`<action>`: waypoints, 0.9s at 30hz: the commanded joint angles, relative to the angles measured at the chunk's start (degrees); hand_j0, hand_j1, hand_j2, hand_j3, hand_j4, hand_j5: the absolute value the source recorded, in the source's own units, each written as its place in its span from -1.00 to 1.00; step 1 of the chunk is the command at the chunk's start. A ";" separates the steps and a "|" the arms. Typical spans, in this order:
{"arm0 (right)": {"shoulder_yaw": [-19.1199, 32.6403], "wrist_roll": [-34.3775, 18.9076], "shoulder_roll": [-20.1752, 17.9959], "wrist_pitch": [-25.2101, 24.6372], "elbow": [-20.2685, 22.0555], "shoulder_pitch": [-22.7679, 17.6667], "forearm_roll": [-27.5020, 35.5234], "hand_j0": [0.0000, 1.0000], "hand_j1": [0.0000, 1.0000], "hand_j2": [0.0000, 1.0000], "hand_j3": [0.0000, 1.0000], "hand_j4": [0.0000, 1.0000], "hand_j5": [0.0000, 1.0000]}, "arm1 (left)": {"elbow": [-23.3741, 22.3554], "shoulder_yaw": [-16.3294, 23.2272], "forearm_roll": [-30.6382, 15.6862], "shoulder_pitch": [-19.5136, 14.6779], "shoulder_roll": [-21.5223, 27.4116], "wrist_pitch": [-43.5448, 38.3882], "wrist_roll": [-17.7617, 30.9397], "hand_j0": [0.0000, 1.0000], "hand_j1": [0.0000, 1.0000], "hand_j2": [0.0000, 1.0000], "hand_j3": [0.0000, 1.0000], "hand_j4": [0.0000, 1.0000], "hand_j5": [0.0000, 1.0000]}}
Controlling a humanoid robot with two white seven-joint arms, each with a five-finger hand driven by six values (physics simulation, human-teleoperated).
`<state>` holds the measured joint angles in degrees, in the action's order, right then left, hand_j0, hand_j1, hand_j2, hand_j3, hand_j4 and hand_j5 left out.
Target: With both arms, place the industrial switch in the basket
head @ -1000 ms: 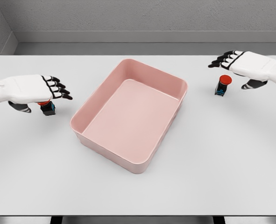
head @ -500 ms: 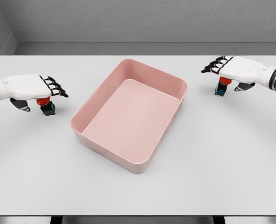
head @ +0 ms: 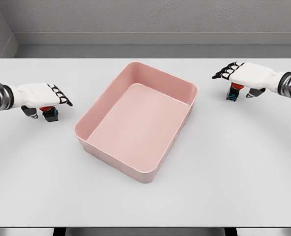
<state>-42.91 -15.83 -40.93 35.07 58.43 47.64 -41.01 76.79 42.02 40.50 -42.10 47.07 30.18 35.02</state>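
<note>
A white table carries a pink basket and two red-capped switches.

basket mid table, switches left & right

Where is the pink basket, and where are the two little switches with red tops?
pink basket (head: 183,83): head view, on its far rim.
left switch (head: 49,113): head view, on its dark body under the left hand.
right switch (head: 232,93): head view, on its dark body under the right hand.
</note>
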 commanded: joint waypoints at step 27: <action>0.46 0.28 2.70 -0.07 -4.37 0.79 -3.99 0.53 0.53 0.53 0.53 0.53 0.53 | 0.91 0.43 -0.25 -1.14 1.98 3.04 -0.02 0.21 0.21 0.21 0.21 0.21 0.21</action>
<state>-42.54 -15.56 -38.22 35.08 54.05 48.43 -45.19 77.67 42.43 40.37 -43.24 48.86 33.17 35.02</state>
